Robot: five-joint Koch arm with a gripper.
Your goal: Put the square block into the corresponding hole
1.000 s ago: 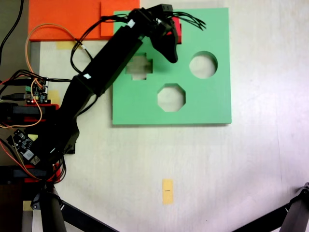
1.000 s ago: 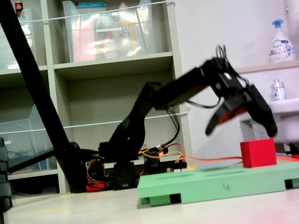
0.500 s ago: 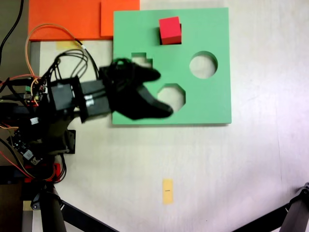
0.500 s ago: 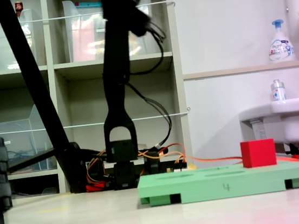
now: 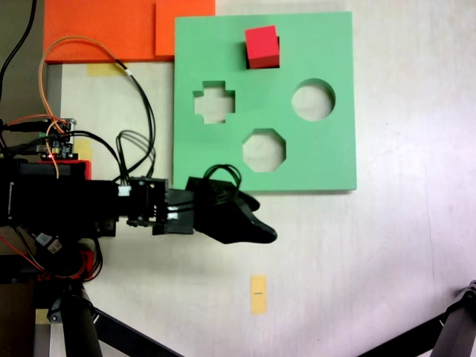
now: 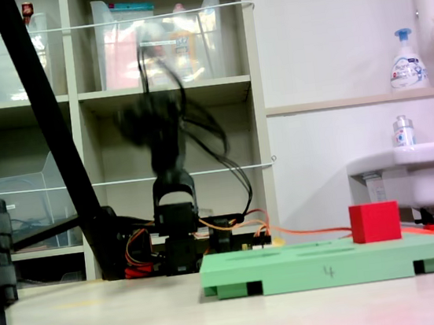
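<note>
Folded back over its own base, black arm [image 5: 97, 204] lying roughly level across the first exterior view, pointing toward the first exterior view's right. Gripper [image 5: 249, 227] at the tip, dark and tapering to a point, fingers apparently together but too blurred to be sure. In the second exterior view, upright above the base, upper part [image 6: 152, 119] smeared by motion blur.

Open air above square block [image 5: 262, 47], gripper [image 5: 249, 227] well apart.
</note>
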